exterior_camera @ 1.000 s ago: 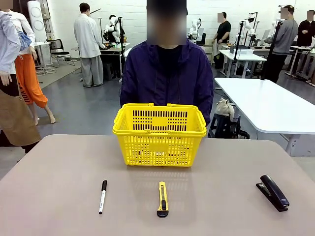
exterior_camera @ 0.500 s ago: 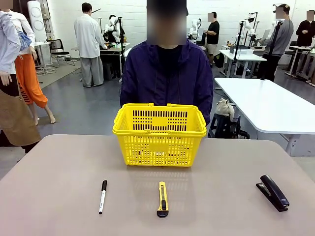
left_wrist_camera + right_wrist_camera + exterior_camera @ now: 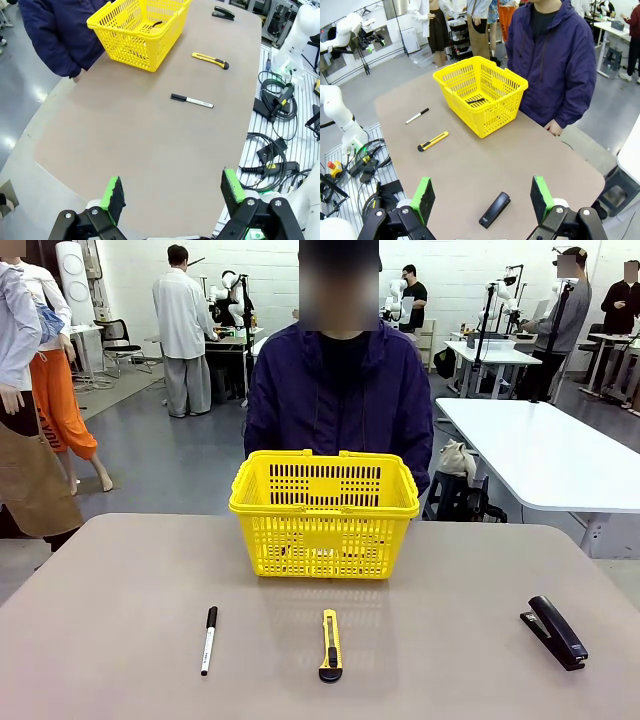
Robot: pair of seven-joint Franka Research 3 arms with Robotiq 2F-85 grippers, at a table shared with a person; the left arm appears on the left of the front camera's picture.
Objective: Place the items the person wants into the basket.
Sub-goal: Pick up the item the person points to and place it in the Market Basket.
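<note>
Nothing on the table (image 3: 120, 580) has moved in the last 1 second; just a far-off walker (image 3: 410, 298) stepped along. The stapler (image 3: 556, 632) waits outside the basket (image 3: 324, 515). A thin dark thing (image 3: 477, 100) lies inside. The left gripper (image 3: 172, 187) and right gripper (image 3: 483, 192) hang wide open, empty. The tan table sits in a busy workshop.

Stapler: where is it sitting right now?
Front view: the stapler lies on the right side of the table, right of the utility knife. In the right wrist view it shows between the right hand's fingers.
</note>
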